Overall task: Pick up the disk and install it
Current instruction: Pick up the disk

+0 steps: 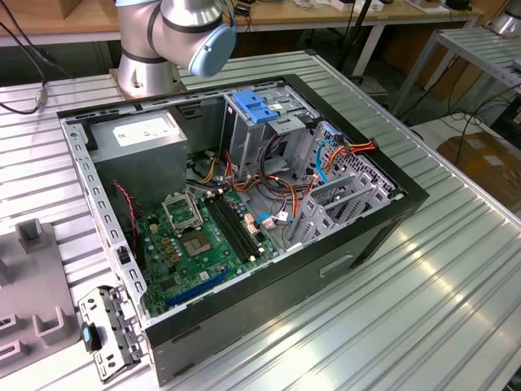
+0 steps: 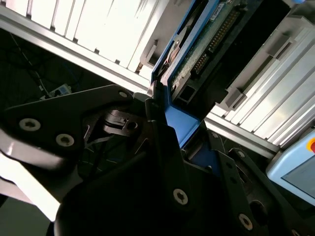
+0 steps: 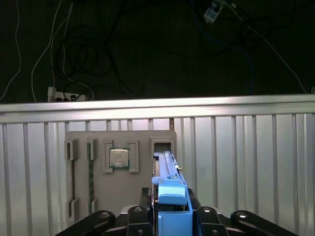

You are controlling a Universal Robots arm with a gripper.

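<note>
- Exterior view: we are seeing the open computer case [image 1: 244, 314] mid-frame.
- Second wrist view: the gripper [image 2: 170, 115], closed narrow, is pinching the disk [image 2: 206, 44] by its blue bracket [image 2: 183, 127], which we judge the soundest hold.
- First wrist view: the disk [image 3: 165, 169] is standing edge-on over the grey holder [image 3: 120, 194]; we are judging it rigid, weighty and shock-sensitive.

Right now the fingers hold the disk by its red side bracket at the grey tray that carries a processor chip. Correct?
Not quite: the side bracket is blue, not red, as both wrist views show. The fingers do hold the disk by it at the grey tray carrying the processor chip.
</note>
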